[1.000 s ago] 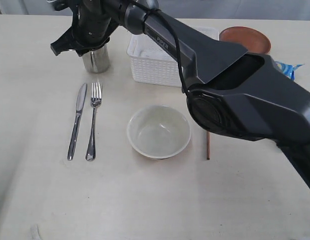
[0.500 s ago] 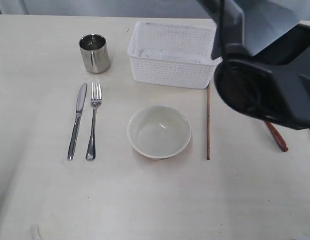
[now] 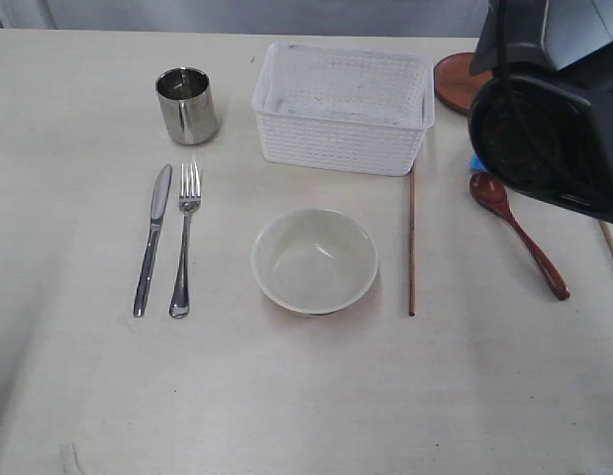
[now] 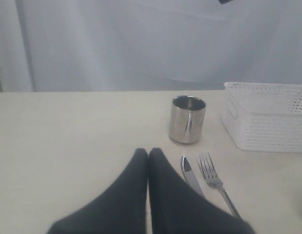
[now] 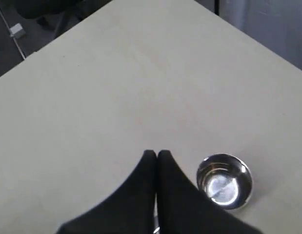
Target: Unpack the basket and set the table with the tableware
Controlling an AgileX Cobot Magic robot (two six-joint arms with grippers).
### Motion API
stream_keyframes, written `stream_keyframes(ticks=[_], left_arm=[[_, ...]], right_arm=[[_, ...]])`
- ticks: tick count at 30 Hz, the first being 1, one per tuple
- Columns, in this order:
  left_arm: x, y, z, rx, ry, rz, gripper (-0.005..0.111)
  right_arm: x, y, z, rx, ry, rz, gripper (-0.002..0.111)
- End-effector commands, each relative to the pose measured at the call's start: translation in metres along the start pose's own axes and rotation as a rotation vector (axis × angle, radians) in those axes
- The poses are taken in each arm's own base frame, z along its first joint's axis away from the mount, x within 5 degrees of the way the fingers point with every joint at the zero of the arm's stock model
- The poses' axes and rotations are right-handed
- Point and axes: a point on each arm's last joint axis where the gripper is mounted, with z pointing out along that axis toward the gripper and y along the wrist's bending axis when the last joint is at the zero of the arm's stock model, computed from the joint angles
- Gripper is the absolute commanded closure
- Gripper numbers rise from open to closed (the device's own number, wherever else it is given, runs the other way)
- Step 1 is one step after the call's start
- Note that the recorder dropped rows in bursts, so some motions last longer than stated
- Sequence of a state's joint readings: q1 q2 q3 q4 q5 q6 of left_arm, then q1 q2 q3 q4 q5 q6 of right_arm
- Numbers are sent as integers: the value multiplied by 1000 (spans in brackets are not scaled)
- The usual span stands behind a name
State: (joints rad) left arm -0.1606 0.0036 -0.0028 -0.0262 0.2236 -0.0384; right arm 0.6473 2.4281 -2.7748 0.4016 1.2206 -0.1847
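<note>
At the far middle of the table (image 3: 286,396), the basket (image 3: 336,148) stands upright and, as far as its interior shows, empty. Nearer the camera lies a place setting: bowl (image 3: 314,260) in the centre; knife (image 3: 153,240) and fork (image 3: 184,242) side by side to its left, not touching; cup (image 3: 187,104) upright beyond them, just left of the basket; one chopstick (image 3: 412,242) right of the bowl, its far end at the basket's corner; spoon (image 3: 519,236) further right, lying at a slant. Unpacking therefore looks done; what seems left is arranging, since the second chopstick (image 3: 611,247) lies well apart from the first at the picture's right edge, and the plate (image 3: 453,79) sits beside the basket, not at the setting. Right arm (image 3: 554,109) fills the upper right corner, hiding most of the plate, the second chopstick's far end, and all but a blue sliver (image 3: 474,163) of some object beyond the spoon's head. Left gripper (image 4: 148,156) has its fingers pressed together on nothing, well above the table; right gripper (image 5: 156,155) is likewise closed and empty, looking down on the table with the cup in its view. Neither gripper appears in the exterior view
</note>
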Motion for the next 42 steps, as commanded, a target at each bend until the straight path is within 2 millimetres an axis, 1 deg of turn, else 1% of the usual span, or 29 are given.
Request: stream_keyframes(ticks=[1, 5, 6, 7, 8, 9, 12, 13, 14, 16, 17, 18, 20, 25, 27, 28, 30, 33, 35, 38, 42], left_arm=[[0, 0, 0, 3, -11, -4, 107], [0, 0, 0, 3, -11, -4, 107], [0, 0, 0, 3, -11, -4, 107], [0, 0, 0, 3, -11, -4, 107], [0, 0, 0, 3, -11, -4, 107], [0, 0, 0, 3, -11, -4, 107], [0, 0, 0, 3, -11, -4, 107], [0, 0, 0, 3, -11, -4, 107], [0, 0, 0, 3, -11, -4, 107], [0, 0, 0, 3, -11, -4, 107], [0, 0, 0, 3, -11, -4, 107], [0, 0, 0, 3, -11, -4, 107], [0, 0, 0, 3, -11, -4, 107], [0, 0, 0, 3, -11, -4, 107], [0, 0, 0, 3, -11, -4, 107], [0, 0, 0, 3, -11, -4, 107], [0, 0, 0, 3, -11, -4, 107], [0, 0, 0, 3, -11, -4, 107], [0, 0, 0, 3, -11, -4, 107], [0, 0, 0, 3, -11, -4, 107], [0, 0, 0, 3, -11, -4, 107]], right_arm=[[-1, 17, 3, -165, -30, -92, 109], [2, 38, 11, -441, -97, -174, 109], [2, 43, 12, -473, -105, -185, 109], [2, 48, 13, -497, -102, -151, 109], [1, 50, 12, -503, -95, -124, 109], [0, 58, 9, -516, -98, -125, 109], [0, 70, 10, -532, -77, -85, 109], [2, 75, 14, -505, -47, -69, 109], [6, 79, 20, -439, -1, -60, 109], [16, 90, 34, -226, 96, -57, 109], [20, 99, 39, -156, 119, -79, 109], [22, 109, 41, -112, 131, -108, 109], [25, 123, 43, -58, 141, -147, 109], [27, 141, 43, 106, 143, -277, 109], [27, 140, 43, 121, 142, -286, 109], [27, 137, 43, 121, 142, -279, 109], [27, 134, 44, 99, 144, -268, 109], [28, 135, 46, 57, 150, -243, 109], [29, 140, 47, 48, 147, -261, 109], [23, 145, 48, 36, 75, -270, 109], [20, 154, 49, -44, 25, -277, 109]])
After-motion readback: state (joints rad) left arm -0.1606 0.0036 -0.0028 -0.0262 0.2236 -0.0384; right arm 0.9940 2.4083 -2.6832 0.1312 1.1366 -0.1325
